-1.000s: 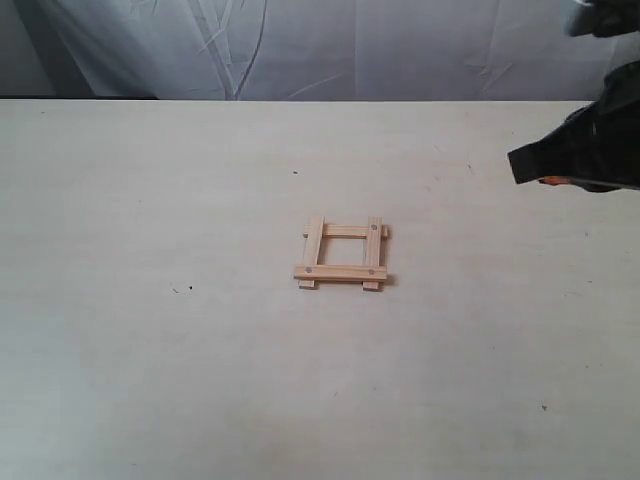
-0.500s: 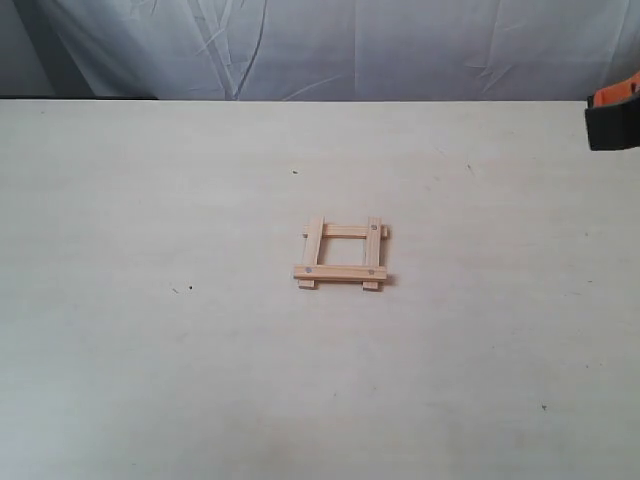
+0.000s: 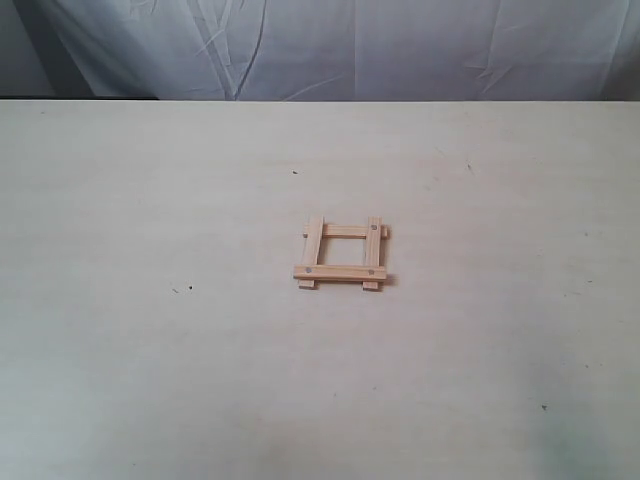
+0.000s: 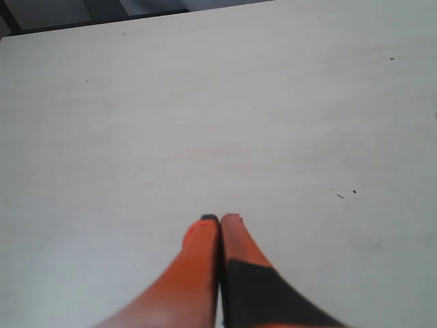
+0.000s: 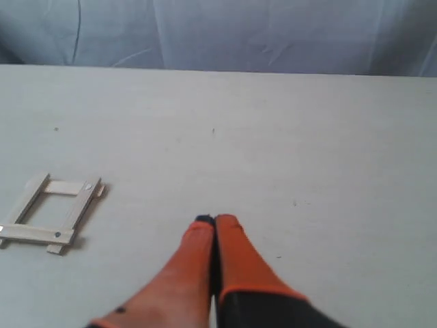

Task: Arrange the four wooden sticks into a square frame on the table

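Square frame, 4 sticks, on worktop: lay 9 o'clock off right jaws, likely nearer; both jaws closed, empty.

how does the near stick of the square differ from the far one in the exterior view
The near stick lies on top of both side sticks, its whole length showing, both ends jutting past them; the far stick shows mainly between them, both its ends poking out, the left one only a little. The near stick shows two dark dots; on the far stick none is certain. Both are flat light wood, parallel, parts of one square frame.
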Tool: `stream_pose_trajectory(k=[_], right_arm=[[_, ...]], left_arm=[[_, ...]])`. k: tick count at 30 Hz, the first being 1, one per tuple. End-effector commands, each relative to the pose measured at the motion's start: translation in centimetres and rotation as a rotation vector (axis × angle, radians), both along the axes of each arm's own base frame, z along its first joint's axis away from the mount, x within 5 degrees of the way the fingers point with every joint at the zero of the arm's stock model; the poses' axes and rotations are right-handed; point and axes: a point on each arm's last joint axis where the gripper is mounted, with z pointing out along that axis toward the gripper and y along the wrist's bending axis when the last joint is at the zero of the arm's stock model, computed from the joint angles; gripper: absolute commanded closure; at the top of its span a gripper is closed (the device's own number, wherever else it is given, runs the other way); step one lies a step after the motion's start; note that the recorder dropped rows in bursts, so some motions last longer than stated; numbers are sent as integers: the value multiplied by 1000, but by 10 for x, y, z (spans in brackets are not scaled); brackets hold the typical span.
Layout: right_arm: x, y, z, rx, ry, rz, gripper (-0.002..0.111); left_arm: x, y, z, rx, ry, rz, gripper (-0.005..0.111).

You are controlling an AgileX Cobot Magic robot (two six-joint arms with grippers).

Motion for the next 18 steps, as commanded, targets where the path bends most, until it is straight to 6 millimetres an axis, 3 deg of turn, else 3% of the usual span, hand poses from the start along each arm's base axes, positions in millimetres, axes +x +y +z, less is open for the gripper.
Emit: stream_pose_trajectory(k=[1,4,14,18], right_arm=[[-22,-5,-21,9,-172,-52,108],[-35,-5,-36,9,-178,-45,108],[-43,-6,-38,-13,-217,-44,108],[-48,-7,-54,-41,-239,-49,108]], left_arm=[[-2,1,3,-3,-15,2,107],[-2,1,3,-3,-15,2,107],[-2,1,3,-3,-15,2,107],[-2,1,3,-3,-15,2,107]])
